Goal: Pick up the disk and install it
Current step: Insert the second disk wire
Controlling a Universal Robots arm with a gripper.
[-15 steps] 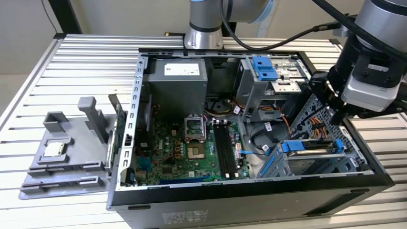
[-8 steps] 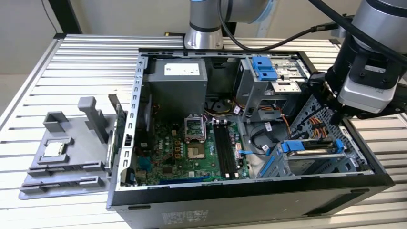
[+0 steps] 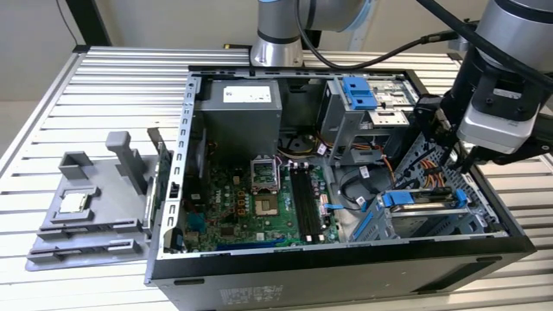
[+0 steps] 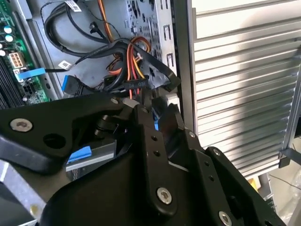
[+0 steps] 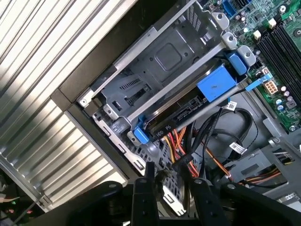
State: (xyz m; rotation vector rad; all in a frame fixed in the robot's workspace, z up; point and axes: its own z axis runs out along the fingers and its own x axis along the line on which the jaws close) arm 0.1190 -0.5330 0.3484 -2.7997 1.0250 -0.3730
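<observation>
The disk (image 3: 423, 199), silver-grey in a bright blue carrier, lies in the lower drive cage at the front corner of the open computer case, on the exterior view's right. In the first wrist view the disk (image 5: 214, 85) shows its blue tab and its dark connector edge facing the cables. My gripper (image 3: 456, 163) hangs just behind that end of the disk, over the orange and black cables. Its two black fingertips (image 5: 142, 186) stand apart, so the gripper (image 5: 171, 188) is open with nothing held. In the second wrist view a piece of the blue carrier (image 4: 77, 154) peeks from behind the gripper body.
A blue plastic bracket (image 3: 357, 94) sits in the upper drive bay. Power cables (image 3: 432, 178) run close under the gripper. The motherboard (image 3: 250, 201) covers the left and middle part of the case floor in the exterior view. A grey fixture (image 3: 103, 214) with a small square chip (image 3: 74, 203) stands on the slatted table at the exterior view's left.
</observation>
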